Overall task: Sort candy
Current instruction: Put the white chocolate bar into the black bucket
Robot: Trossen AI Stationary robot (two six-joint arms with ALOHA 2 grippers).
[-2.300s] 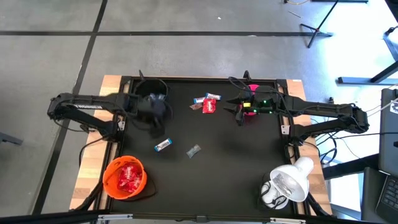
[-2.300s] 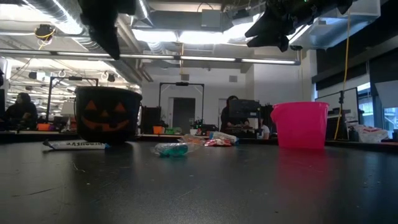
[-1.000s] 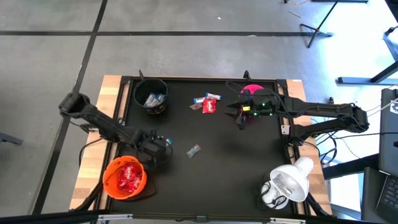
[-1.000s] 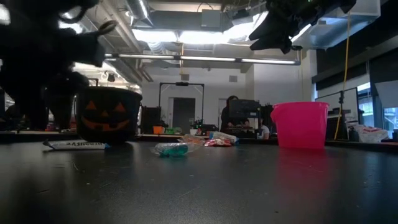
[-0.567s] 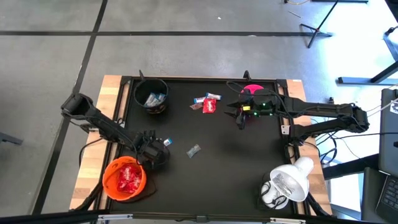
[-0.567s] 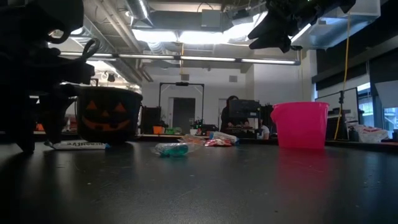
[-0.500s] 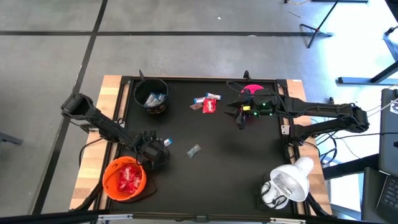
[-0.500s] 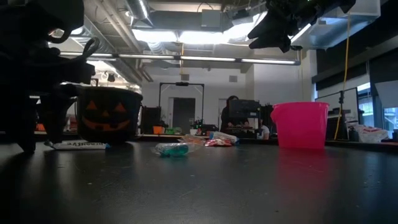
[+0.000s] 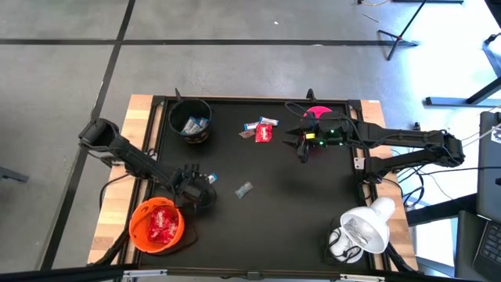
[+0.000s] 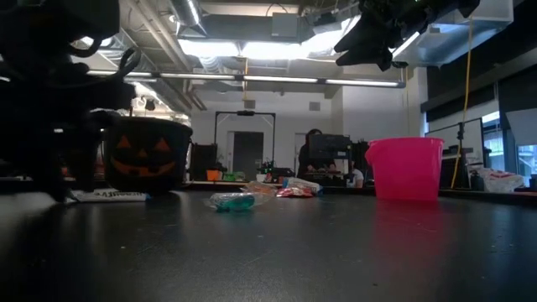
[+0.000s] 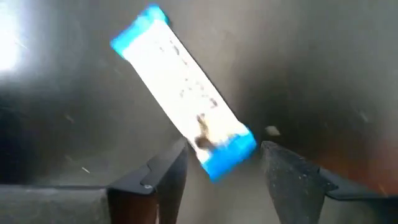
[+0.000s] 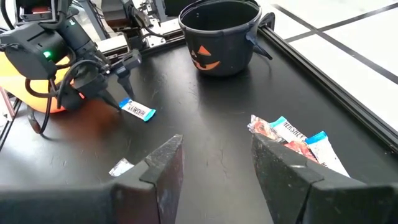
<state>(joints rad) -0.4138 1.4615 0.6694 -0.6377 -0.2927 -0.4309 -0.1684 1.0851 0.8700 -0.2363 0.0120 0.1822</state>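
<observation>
Since the earliest frames, my left hand (image 9: 205, 182) had swung away from the black pumpkin bowl (image 9: 190, 120) at about eleven o'clock on the tabletop (image 9: 274, 211) and dropped low at about eight o'clock, just beside the orange bowl (image 9: 156, 223). It hung over a blue-and-white candy bar (image 11: 184, 91) lying flat on the dark surface. Through the left wrist camera I saw the fingers (image 11: 163, 178) parted moderately, one on each side of the bar's near end, not touching it. From the right wrist camera, the same bar (image 12: 137, 111) lay just past the left hand's tips.

My right hand (image 9: 301, 146) waited high at about two o'clock, beside the pink bowl (image 9: 316, 114), its fingers (image 12: 164, 170) spread wide with nothing between them.

A small cluster of candy (image 9: 261, 129), red wrappers and blue-and-white ones together, sat at about twelve o'clock, between the black bowl and the pink one. One lone pale-wrapped piece (image 9: 243, 189) lay near the middle of the tabletop, well apart from the cluster. The orange bowl held red-wrapped sweets (image 9: 161, 222), and the black bowl held blue-and-white ones (image 9: 192, 124). A white lamp (image 9: 362, 228) stood at about four o'clock.
</observation>
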